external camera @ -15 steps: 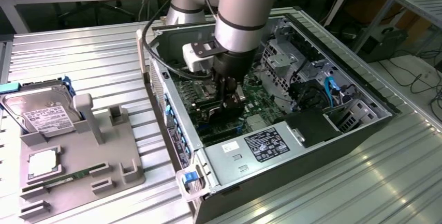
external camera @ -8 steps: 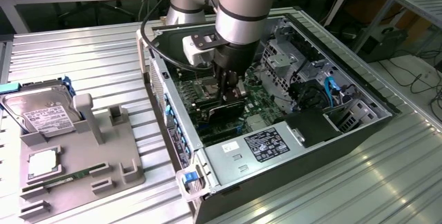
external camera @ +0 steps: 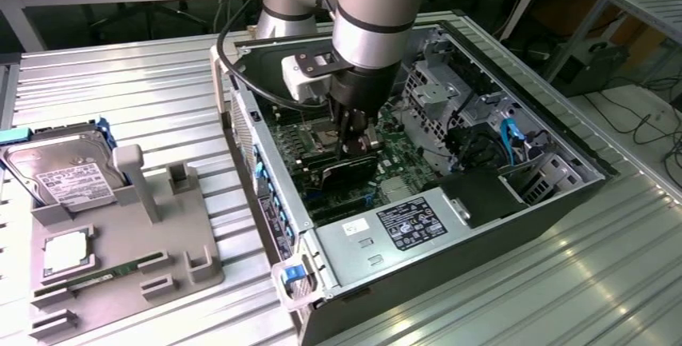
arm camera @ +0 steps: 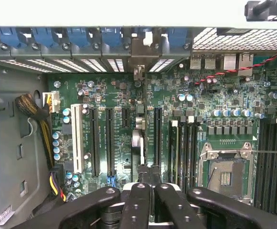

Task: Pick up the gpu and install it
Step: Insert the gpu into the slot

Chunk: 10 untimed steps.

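Wrist view: gripper (arm camera: 152, 191) over the motherboard (arm camera: 215, 95), its black fingers (arm camera: 137, 200) drawn together on the top edge of the gpu (arm camera: 139, 138), which shows edge-on as a thin dark line running from the fingers toward the rear slot openings.

Exterior view, item 1: gripper (external camera: 357, 140) inside the open computer case (external camera: 554, 202), arm reaching down from above.
Item 2: gpu (external camera: 346, 172), dark card standing upright on edge on the motherboard, directly under the fingers, in the expansion-slot area. Whether its connector is fully home in the slot cannot be told.
Item 3: grey parts tray (external camera: 160, 250) on the exterior view's left, well apart from the case, carrying a hard drive (external camera: 64, 174) and a RAM stick (external camera: 101, 276).

Handling notes, as judgement: the card appears to be at the seating stage. Good practice is to keep it upright and parallel to the slot, press straight down without twist, and keep the bracket end lined up with the rear opening. A tilted card risks binding. Neighbouring slots and capacitors stand just beside it.
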Available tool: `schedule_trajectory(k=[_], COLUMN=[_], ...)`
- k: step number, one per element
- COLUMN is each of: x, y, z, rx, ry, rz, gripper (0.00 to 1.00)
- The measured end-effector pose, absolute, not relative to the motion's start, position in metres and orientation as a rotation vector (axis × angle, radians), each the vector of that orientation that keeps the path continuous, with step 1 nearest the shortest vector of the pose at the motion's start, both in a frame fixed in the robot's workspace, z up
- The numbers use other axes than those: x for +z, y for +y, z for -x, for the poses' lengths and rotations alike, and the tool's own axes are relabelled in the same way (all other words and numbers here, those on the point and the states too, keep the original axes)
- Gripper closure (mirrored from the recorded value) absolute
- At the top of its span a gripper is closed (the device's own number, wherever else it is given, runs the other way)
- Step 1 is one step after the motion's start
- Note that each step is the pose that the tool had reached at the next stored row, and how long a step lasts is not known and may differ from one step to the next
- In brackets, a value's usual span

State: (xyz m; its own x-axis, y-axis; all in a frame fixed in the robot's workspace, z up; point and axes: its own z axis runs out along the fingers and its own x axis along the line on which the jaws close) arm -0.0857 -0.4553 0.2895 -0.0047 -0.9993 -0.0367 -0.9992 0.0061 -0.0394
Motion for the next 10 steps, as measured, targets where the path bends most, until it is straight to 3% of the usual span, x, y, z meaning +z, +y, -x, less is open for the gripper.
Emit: schedule_trajectory(k=[10], x=[0.2895], y=[-0.4553], z=[0.0856], rx=[-0.003], ry=[2.189], rz=[2.177], gripper=[0.89])
